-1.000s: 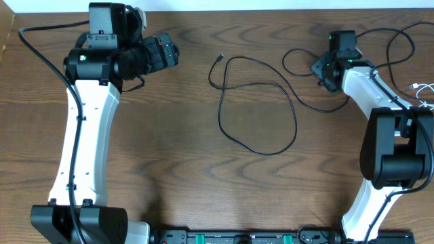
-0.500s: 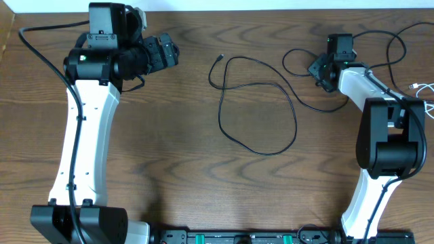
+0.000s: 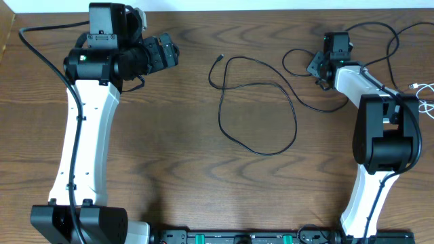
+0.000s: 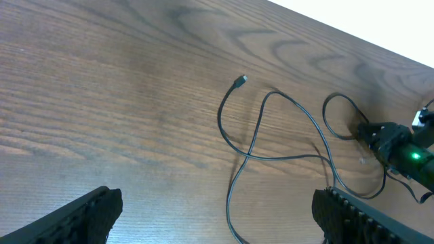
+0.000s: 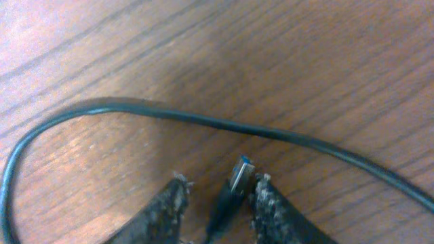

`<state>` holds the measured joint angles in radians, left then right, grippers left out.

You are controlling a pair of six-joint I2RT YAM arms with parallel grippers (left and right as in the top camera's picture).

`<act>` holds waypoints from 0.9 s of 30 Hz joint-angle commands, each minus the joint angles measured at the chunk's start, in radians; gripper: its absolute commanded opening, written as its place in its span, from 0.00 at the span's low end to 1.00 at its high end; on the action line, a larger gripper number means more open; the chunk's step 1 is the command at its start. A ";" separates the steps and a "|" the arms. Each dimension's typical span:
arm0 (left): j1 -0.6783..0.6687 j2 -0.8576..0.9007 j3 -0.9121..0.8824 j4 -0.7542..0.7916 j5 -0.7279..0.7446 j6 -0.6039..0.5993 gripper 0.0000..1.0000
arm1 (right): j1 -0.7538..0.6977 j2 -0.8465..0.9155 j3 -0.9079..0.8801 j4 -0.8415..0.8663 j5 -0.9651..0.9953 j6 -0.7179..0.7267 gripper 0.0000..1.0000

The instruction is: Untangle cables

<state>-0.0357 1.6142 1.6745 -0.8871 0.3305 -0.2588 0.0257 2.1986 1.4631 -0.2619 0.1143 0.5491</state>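
— Currently I'm counting three cables: one thin black cord [image 3: 296,122] lying in rounded loops mid-table, another black one at the upper right, and one white cord [image 3: 419,87] curling at the right edge.
— And the grippers?
— I'm seeing the left gripper [image 4: 217,198] hanging with its fingers spread wide, gripping nothing. The right gripper [image 5: 220,181] is straddling the black cord's flat metal plug [image 5: 241,175]. Its two rough, crumbly pads [image 5: 271,203] are standing apart, with a sliver of grained wooden table [image 5: 305,61] showing beside the plug.
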 commanded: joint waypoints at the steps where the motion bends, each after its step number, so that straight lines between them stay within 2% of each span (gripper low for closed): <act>1: 0.000 0.000 -0.003 -0.003 -0.013 0.000 0.95 | 0.002 0.090 -0.043 -0.093 0.007 -0.117 0.26; 6: 0.000 0.000 -0.003 -0.003 -0.013 0.000 0.95 | 0.001 0.084 -0.043 -0.214 -0.026 -0.154 0.11; 10: 0.000 0.000 -0.003 -0.003 -0.013 0.000 0.95 | 0.001 0.055 -0.043 -0.265 -0.066 -0.154 0.04; 15: 0.000 0.000 -0.003 -0.003 -0.013 0.000 0.95 | 0.002 -0.056 -0.043 -0.300 -0.137 -0.161 0.01; 22: 0.000 0.000 -0.003 -0.003 -0.013 0.000 0.95 | 0.026 -0.282 -0.043 -0.346 -0.560 -0.301 0.01; 27: 0.000 0.000 -0.003 -0.002 -0.013 0.000 0.95 | 0.111 -0.422 -0.043 -0.379 -0.579 -0.300 0.01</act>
<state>-0.0357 1.6142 1.6745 -0.8871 0.3305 -0.2588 0.0788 1.8698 1.4124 -0.6331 -0.3592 0.2874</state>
